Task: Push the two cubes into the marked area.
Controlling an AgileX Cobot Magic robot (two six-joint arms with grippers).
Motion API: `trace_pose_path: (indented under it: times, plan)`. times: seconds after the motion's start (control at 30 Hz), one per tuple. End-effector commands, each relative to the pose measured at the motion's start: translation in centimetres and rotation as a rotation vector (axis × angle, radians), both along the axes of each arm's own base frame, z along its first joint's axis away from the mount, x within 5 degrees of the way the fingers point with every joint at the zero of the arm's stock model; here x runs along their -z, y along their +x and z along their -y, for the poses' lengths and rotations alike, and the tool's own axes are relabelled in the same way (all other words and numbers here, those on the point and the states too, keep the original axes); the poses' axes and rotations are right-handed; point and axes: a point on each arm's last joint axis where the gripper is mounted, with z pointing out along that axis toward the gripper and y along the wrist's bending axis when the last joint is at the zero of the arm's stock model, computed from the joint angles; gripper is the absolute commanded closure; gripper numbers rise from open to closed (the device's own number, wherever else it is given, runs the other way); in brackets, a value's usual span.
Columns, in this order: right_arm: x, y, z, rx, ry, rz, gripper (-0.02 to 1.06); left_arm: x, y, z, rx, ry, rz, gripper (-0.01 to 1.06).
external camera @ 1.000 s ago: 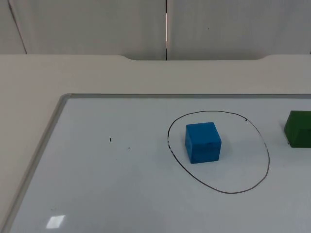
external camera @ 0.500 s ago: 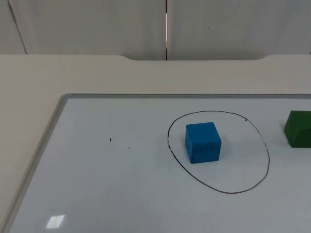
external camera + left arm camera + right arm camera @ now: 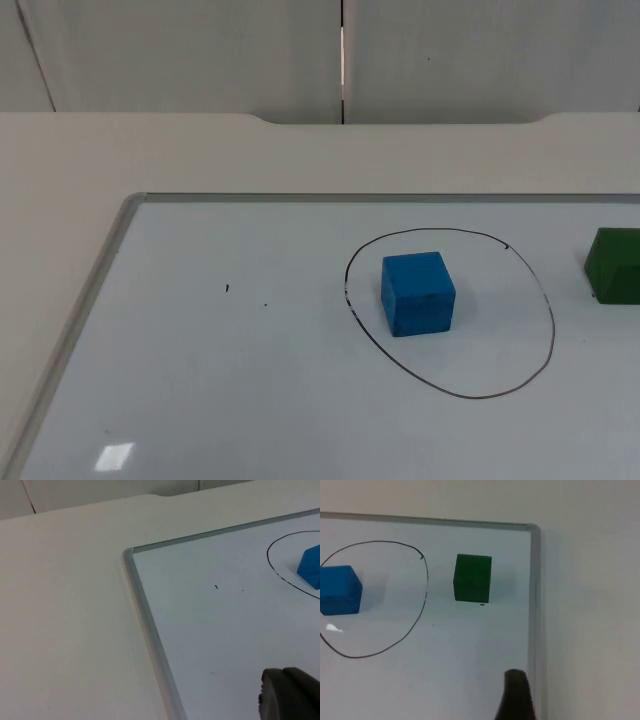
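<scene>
The left tool (image 3: 287,692) hangs above the bare part of the whiteboard, near its metal-framed edge; one dark fingertip of it can be seen, and whether it is spread or pressed together cannot be told. The right tool (image 3: 516,695) hangs just inside the opposite framed edge of the board, again with a single black fingertip in sight, so its state cannot be told either. Neither tool touches a cube.

Ahead of the right tool, the dark green foam cube (image 3: 473,578) sits flat on the board, just outside the hand-drawn black oval outline (image 3: 422,600) and near the board's frame. In the top view this green cube (image 3: 614,265) lies at the right edge of the frame, cut off by it, apart from the outline (image 3: 549,310).

The bright blue foam cube (image 3: 417,292) stands inside the outline, in its left half, close to but clear of the line. From the left wrist one corner of it (image 3: 311,567) shows.

The white, grey-framed whiteboard (image 3: 110,260) lies on the cream surface (image 3: 60,190), which ends at the grey partition wall (image 3: 200,50) along the top of the frame.
</scene>
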Motion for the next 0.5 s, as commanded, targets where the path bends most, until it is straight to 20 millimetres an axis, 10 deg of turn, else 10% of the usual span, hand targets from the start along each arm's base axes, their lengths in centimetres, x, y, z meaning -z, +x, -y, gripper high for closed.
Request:
trace_pose_path:
  times: [0.0,0.37,0.47]
  plan:
    - [-0.9,2.0,0.0,0.007,-0.006,0.002,0.52,0.1,0.0,0.1,0.000,-0.008,-0.004,1.05]
    - [0.0,11.6,-0.3,0.003,-0.013,-0.198,1.04,0.1,0.0,0.1,-0.001,-0.010,-0.004,1.05]
    - [0.9,13.3,-0.4,0.003,-0.014,-0.235,1.04,0.1,0.0,0.1,-0.001,-0.010,-0.004,1.05]
